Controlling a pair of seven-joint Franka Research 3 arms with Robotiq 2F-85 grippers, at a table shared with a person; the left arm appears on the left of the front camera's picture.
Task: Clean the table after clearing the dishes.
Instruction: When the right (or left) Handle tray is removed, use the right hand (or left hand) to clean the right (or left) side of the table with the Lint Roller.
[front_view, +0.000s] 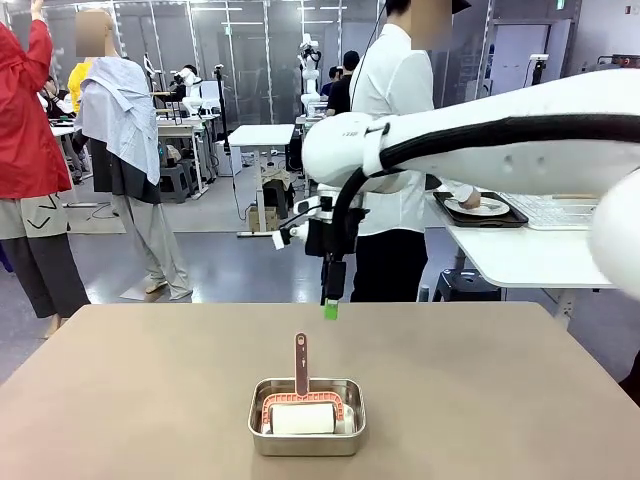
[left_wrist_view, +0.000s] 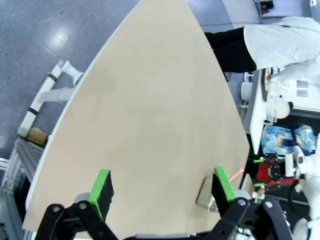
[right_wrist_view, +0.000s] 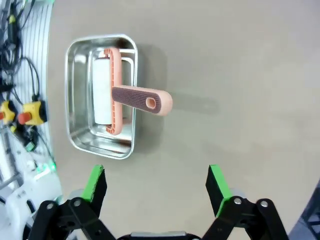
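Observation:
The table (front_view: 480, 380) is a wide taupe-brown top. My right gripper (front_view: 330, 308) hangs above its far middle, just beyond a small steel pan. In the right wrist view the right gripper (right_wrist_view: 156, 185) is open and holds nothing, with the pan ahead of its fingertips. My left gripper (left_wrist_view: 162, 187) is open too, over bare table top (left_wrist_view: 150, 110). One of the dishes, a white plate (front_view: 478, 208) on a dark tray (front_view: 508, 217), sits on a white side table, with a person's hand on it.
The steel pan (front_view: 306, 417) (right_wrist_view: 102, 95) near the front middle holds a white roller with a salmon handle (front_view: 301, 362) (right_wrist_view: 142, 98). Its corner (left_wrist_view: 205, 192) shows by my left fingers. A person in white (front_view: 395, 120) stands at the far side.

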